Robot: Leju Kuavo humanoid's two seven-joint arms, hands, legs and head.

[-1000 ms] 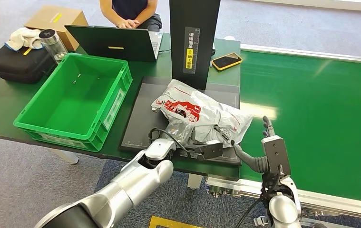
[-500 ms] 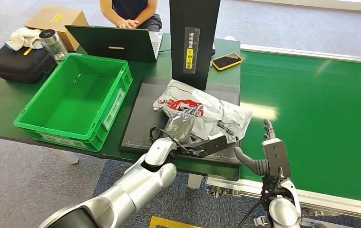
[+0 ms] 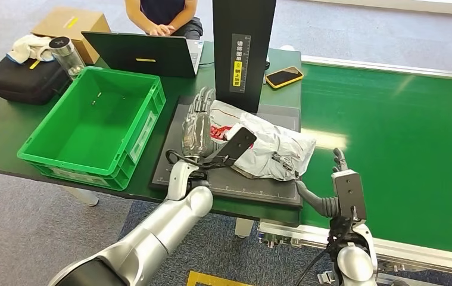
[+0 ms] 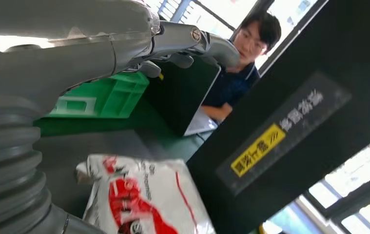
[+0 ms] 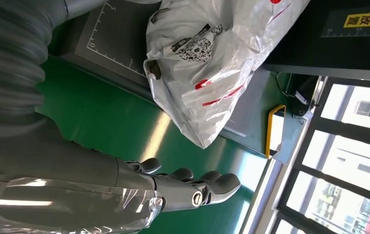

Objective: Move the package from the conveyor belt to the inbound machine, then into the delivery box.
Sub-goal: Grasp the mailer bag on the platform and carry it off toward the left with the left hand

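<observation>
Lifted off the package point(image 3: 265, 146), the left hand point(image 3: 196, 122) now stands upright beside it, fingers spread and empty. Just right of that hand, the package lies on the machine's black pad point(image 3: 175, 158), likely for scanning. Beyond it, the right hand point(image 3: 336, 179) hangs empty, fingers loosely apart.

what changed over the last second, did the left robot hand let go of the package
Yes. The left robot hand lifted off the package's near edge and swung up and toward the green crate, now raised with fingers spread and holding nothing. The package settled flatter on the black inbound machine plate. The right robot hand stayed over the conveyor belt, open; the crate, laptop and phone did not move.
</observation>
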